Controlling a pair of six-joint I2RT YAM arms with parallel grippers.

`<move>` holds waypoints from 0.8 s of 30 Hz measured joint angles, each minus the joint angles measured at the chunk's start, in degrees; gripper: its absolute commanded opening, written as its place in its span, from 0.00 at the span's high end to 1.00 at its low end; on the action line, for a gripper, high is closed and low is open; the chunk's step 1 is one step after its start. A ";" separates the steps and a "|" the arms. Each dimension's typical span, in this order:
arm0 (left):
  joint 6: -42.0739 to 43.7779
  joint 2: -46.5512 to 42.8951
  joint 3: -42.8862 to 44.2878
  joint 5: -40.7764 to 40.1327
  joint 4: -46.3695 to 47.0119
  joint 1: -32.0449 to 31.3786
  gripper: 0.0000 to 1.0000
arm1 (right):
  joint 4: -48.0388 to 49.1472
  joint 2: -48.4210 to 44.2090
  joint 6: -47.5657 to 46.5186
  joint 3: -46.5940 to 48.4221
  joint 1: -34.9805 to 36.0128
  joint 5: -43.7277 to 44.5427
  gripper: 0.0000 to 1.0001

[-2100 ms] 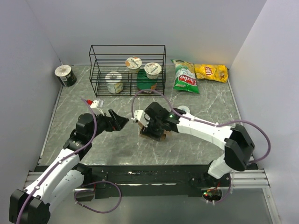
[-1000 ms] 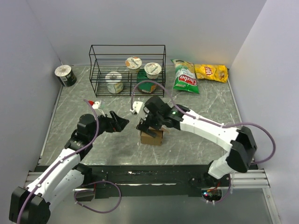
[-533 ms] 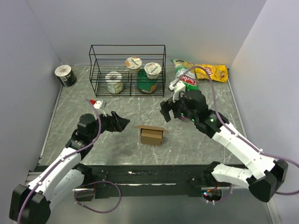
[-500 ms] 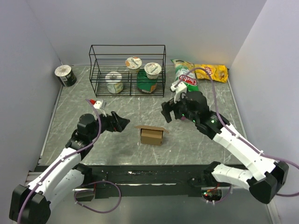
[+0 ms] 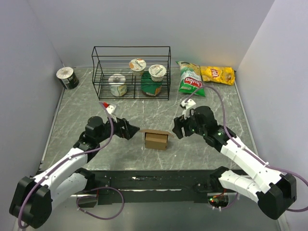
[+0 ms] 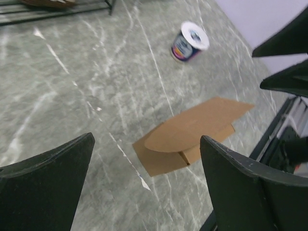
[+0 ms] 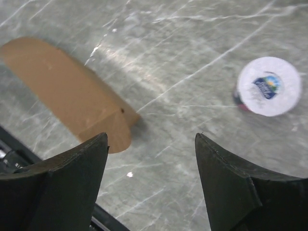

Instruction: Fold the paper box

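Observation:
The paper box is a small brown cardboard box standing on the table's middle, with its top flaps spread out flat. My left gripper is open and empty just left of it, pointing at it. My right gripper is open and empty just right of it. Neither touches the box. In the left wrist view the box lies ahead between the open fingers of the left gripper. In the right wrist view the box lies at the upper left, beyond the right gripper.
A black wire rack holding several yogurt cups stands at the back. Two chip bags lie at the back right, and a can at the back left. A loose yogurt cup stands beyond the box, also in the right wrist view.
My right gripper let go of the box, swung away to the right, then came back beside it. My left gripper moved right, closer to the box. The box stays in place.

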 measured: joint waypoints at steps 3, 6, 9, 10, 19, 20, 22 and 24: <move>2.25 1.86 0.00 0.68 0.46 -2.43 0.05 | 1.44 -0.39 -0.24 -1.55 0.42 -3.08 0.23; 4.52 3.15 -0.02 0.37 0.11 -5.46 0.04 | 2.34 -1.51 -0.48 -3.23 1.70 -4.83 0.23; 5.55 3.19 -0.22 -0.61 0.02 -7.63 0.03 | 2.99 -1.81 -0.70 -3.69 4.28 -5.38 0.23; 5.70 2.95 -0.42 -1.01 0.04 -7.89 0.02 | 3.28 -1.77 -0.70 -3.74 5.20 -5.33 0.22; 6.40 1.55 -2.19 -2.34 1.03 -8.02 0.17 | 4.37 2.05 -2.01 -3.78 9.53 -2.58 0.27; 6.69 2.25 -2.19 -2.47 1.29 -8.09 0.18 | 4.37 2.56 -2.03 -3.78 9.68 -1.92 0.32; 7.30 4.26 -2.05 -2.80 1.31 -8.28 0.23 | 4.37 3.48 -2.10 -3.78 9.86 -0.90 0.35; 8.02 5.81 -1.90 -3.19 1.18 -8.52 0.25 | 4.28 4.24 -2.05 -3.78 10.03 0.17 0.37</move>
